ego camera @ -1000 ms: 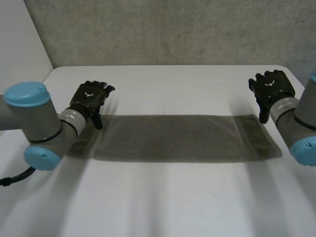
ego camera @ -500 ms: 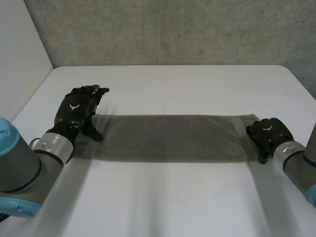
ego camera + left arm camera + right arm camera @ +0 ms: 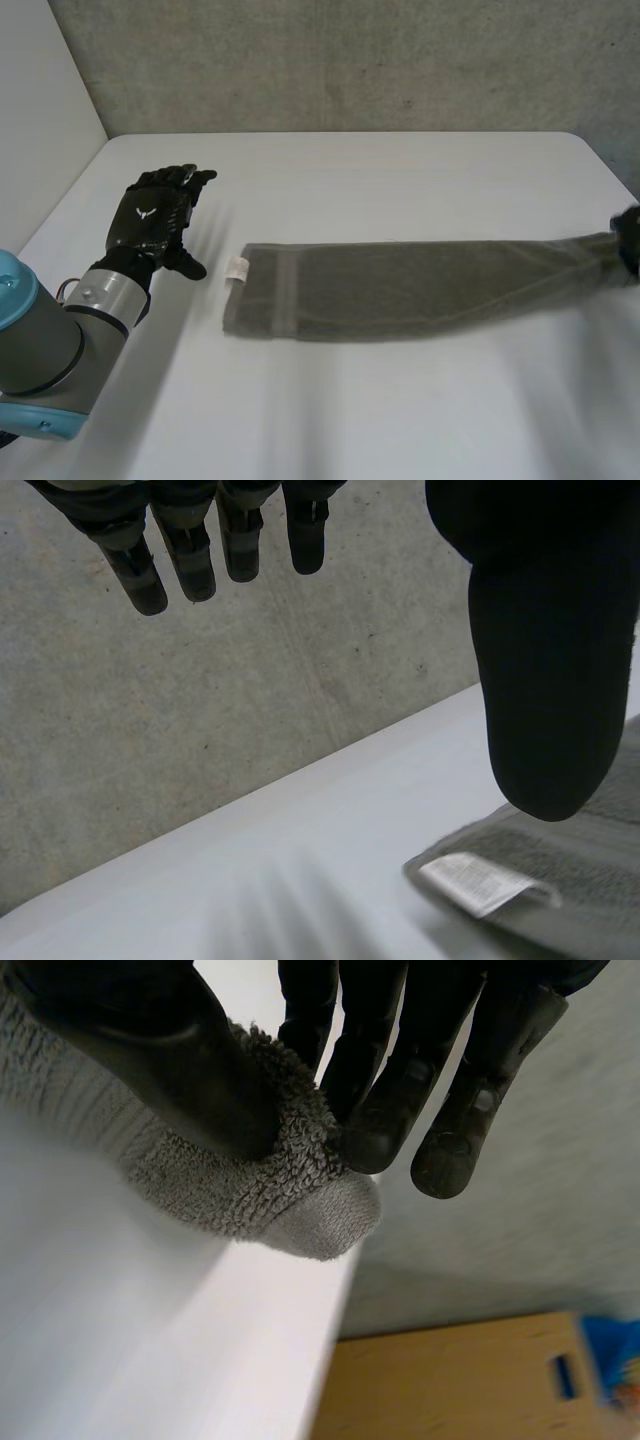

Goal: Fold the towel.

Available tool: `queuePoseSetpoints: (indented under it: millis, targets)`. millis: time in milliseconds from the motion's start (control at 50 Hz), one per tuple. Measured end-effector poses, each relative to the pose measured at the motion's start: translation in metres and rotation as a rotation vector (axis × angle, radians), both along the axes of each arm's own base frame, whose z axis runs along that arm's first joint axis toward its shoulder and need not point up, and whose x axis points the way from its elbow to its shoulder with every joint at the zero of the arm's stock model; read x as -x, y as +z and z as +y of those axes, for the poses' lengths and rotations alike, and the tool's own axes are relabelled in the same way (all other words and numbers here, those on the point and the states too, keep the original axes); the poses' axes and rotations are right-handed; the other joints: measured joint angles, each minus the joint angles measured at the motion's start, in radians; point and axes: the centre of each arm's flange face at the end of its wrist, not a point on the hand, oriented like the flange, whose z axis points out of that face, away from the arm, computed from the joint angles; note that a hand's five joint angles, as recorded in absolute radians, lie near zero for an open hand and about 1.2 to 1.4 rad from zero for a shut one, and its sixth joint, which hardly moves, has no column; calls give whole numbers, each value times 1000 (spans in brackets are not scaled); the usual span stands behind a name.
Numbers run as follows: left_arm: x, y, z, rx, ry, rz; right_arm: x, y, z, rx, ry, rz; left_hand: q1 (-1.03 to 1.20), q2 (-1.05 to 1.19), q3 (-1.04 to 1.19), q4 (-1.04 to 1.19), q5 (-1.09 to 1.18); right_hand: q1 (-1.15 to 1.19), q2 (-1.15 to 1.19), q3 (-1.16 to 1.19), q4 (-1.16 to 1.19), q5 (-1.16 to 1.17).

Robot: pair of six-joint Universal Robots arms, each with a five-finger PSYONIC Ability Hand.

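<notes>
A long grey towel (image 3: 400, 285) lies stretched across the white table, its left end bearing a small white label (image 3: 237, 268). My right hand (image 3: 630, 240) is at the table's far right edge, holding the towel's right end. In the right wrist view, its thumb (image 3: 150, 1050) and fingers (image 3: 380, 1110) pinch the bunched towel end (image 3: 270, 1190). My left hand (image 3: 150, 215) hovers open to the left of the towel, apart from it. In the left wrist view, its thumb (image 3: 540, 660) is straight, with the towel corner (image 3: 590, 860) and label (image 3: 480, 880) below it.
The white table (image 3: 400, 180) ends at a grey concrete wall (image 3: 350, 60) behind. Its right edge is close to my right hand, with a wooden board (image 3: 450, 1380) beyond and below it.
My right hand came down on the towel's right end, closed on it and dragged the towel to the right. The towel's left end slid away from my left hand, which moved little.
</notes>
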Motion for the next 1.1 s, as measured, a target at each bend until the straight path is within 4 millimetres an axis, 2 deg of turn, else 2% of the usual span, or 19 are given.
queuePoseSetpoints:
  millis: [80, 140, 160, 180, 220, 240, 280, 300, 400, 420, 500, 560, 640, 720, 820, 880, 920, 1000, 1100]
  targets:
    - [0, 0, 0, 1, 1, 1, -31, 30, 2, 126, 79, 9, 0, 0, 0, 0, 0, 1, 0, 0, 0, 3]
    - [0, 0, 0, 1, 1, 0, -80, 53, 15, 221, 213, -18, 0, 0, 0, 0, 0, 3, 0, 0, 0, 3]
    - [0, 0, 1, 0, 0, 0, -107, 59, 25, 250, 289, -34, 0, 0, 0, 0, 0, 5, 1, 0, 0, 3]
    - [0, 0, 1, 0, 0, 0, -119, 61, 30, 260, 322, -41, 0, 0, 0, 0, 0, 5, 1, 2, 0, 3]
    - [0, 0, 1, 2, -1, 0, -166, 62, 55, 277, 466, -67, 0, 0, 0, 0, 0, 5, 1, 10, 0, 3]
    - [0, -1, 1, 3, 0, 0, -192, 59, 72, 279, 553, -81, -1, 0, -1, 0, 0, 5, 1, 12, 0, 3]
    - [0, -1, 1, 5, -1, -1, -215, 54, 90, 271, 633, -91, -1, 0, -2, -1, 0, 5, 1, 13, 0, 3]
    - [0, -1, 2, 6, -1, -1, -243, 43, 115, 248, 744, -100, -1, 0, -2, -1, 0, 5, 1, 13, 0, 3]
    - [1, -1, 2, 9, -2, -4, -292, 1, 174, 151, 979, -97, -1, 0, -2, -1, 0, 3, -1, 10, -2, 2]
    - [1, -2, 2, 9, -3, -5, -302, -14, 189, 116, 1036, -91, -1, 0, -2, -1, 0, -159, -147, -140, -149, -153]
    - [1, -3, 3, 5, -4, -8, -310, -37, 207, 56, 1095, -84, -1, 0, -2, -1, 0, -733, -742, -739, -743, -760]
    - [1, -4, 3, 2, -5, -10, -307, -40, 209, 37, 1089, -103, -1, 0, -2, -1, 0, -1046, -1056, -1060, -1060, -1084]
    - [1, -5, 4, 0, -5, -10, -294, -29, 197, 21, 1010, -170, -1, 0, -2, -1, 0, -1089, -1082, -1087, -1080, -1096]
    - [3, -8, 5, -10, -11, -13, -255, -17, 164, -27, 810, -295, -1, 0, -2, -1, 0, -1092, -1082, -1087, -1080, -1096]
    - [5, -11, 8, -20, -22, -16, -217, -25, 147, -99, 654, -354, -1, 0, -2, -1, 0, -1092, -1082, -1087, -1080, -1096]
    - [7, -13, 9, -24, -29, -17, -195, -37, 139, -147, 572, -356, -1, 0, -2, -1, 0, -999, -1002, -1023, -1029, -1011]
    - [8, -13, 10, -25, -32, -18, -182, -46, 134, -173, 524, -348, -1, 0, -2, -1, 0, -818, -817, -829, -836, -809]
    - [9, -13, 11, -25, -35, -18, -166, -55, 120, -184, 468, -305, -1, 0, -2, -1, 0, -119, -81, -119, -127, -121]
    - [9, -12, 11, -23, -34, -17, -166, -50, 105, -126, 466, -211, -1, 0, -2, -1, 0, -34, -23, 1, 1, -9]
